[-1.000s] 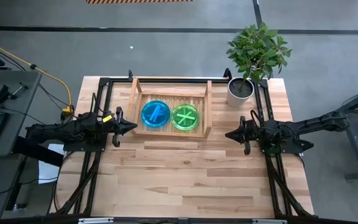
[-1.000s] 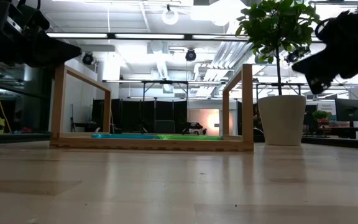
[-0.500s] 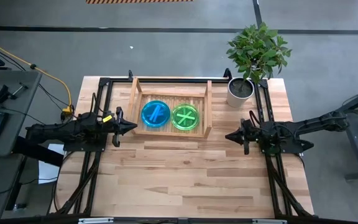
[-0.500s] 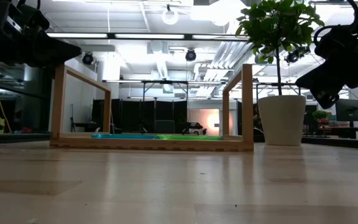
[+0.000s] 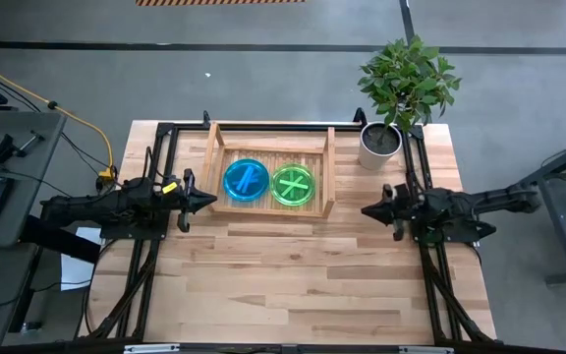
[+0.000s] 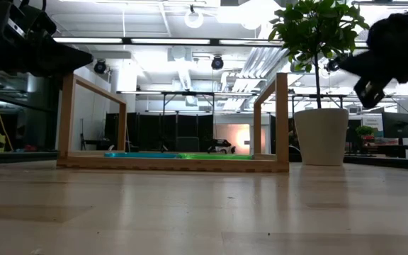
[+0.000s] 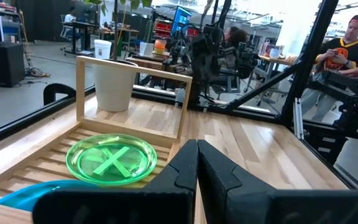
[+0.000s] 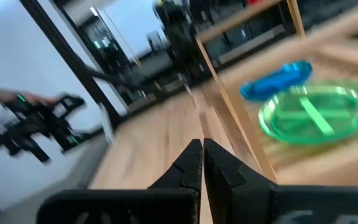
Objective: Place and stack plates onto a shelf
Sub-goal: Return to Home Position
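The wooden shelf point(image 5: 268, 147) stands at the table's far middle. On its slatted base lie a blue plate point(image 5: 246, 181) with a bar mark and a green plate point(image 5: 294, 184) with a cross mark, side by side. Whether more plates lie under them I cannot tell. My left gripper point(image 5: 212, 201) hovers shut just outside the shelf's left rail; its wrist view shows the green plate point(image 7: 112, 159) and the blue plate's edge point(image 7: 23, 193). My right gripper point(image 5: 365, 209) hovers shut a little to the right of the shelf's right rail, above the table, looking toward the plates point(image 8: 316, 115).
A potted plant in a white pot point(image 5: 380, 143) stands at the far right corner, just beyond my right gripper. Bare tabletop point(image 5: 283, 275) stretches in front of the shelf. In the low view the shelf's rails point(image 6: 282, 120) rise as tall frames.
My right gripper dipped, then rose again and drew back slightly toward the table's right edge, staying shut. The plates and the shelf have not moved.
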You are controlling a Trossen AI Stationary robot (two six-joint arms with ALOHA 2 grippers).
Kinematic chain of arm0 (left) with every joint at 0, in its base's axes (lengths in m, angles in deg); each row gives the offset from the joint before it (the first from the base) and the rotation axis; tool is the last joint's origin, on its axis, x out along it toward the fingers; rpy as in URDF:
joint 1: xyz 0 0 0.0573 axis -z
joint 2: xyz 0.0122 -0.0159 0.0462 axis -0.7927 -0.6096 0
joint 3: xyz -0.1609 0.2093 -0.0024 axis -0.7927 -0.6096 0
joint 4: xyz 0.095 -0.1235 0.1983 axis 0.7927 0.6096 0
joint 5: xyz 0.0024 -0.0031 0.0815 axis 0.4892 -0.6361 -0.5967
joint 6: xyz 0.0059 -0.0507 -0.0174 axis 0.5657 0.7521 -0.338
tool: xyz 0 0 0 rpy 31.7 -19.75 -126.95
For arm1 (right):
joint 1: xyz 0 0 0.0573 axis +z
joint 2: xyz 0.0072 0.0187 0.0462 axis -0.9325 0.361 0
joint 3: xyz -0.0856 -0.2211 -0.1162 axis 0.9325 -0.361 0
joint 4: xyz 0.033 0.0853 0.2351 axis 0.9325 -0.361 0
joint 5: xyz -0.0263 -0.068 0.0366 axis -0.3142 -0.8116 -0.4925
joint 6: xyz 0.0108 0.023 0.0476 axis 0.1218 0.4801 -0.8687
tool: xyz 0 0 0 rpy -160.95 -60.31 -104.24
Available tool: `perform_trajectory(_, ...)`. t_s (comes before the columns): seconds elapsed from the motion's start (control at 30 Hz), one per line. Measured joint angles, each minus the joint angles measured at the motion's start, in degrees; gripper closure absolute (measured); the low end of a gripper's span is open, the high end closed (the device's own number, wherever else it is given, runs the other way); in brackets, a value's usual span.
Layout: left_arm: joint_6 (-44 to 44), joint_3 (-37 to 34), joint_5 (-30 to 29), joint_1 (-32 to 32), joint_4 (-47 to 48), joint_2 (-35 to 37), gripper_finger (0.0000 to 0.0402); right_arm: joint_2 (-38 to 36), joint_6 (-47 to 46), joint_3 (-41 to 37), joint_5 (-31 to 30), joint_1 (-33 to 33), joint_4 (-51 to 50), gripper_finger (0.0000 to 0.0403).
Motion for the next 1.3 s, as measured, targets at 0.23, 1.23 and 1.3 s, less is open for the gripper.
perform_trajectory(0.23,0.0,0.0,0.0,0.0,0.0,0.0,0.0401,-6.0,0.0,0.0,0.0,-0.5,2.8,0.0402)
perform_trajectory(1.23,0.0,0.0,0.0,0.0,0.0,-0.2,0.0401,-5.8,0.1,0.0,0.1,-0.5,0.1,0.0402)
perform_trajectory(1.3,0.0,0.0,0.0,0.0,0.0,-0.2,0.0402,-5.8,0.0,0.0,0.1,-0.5,0.1,0.0402)
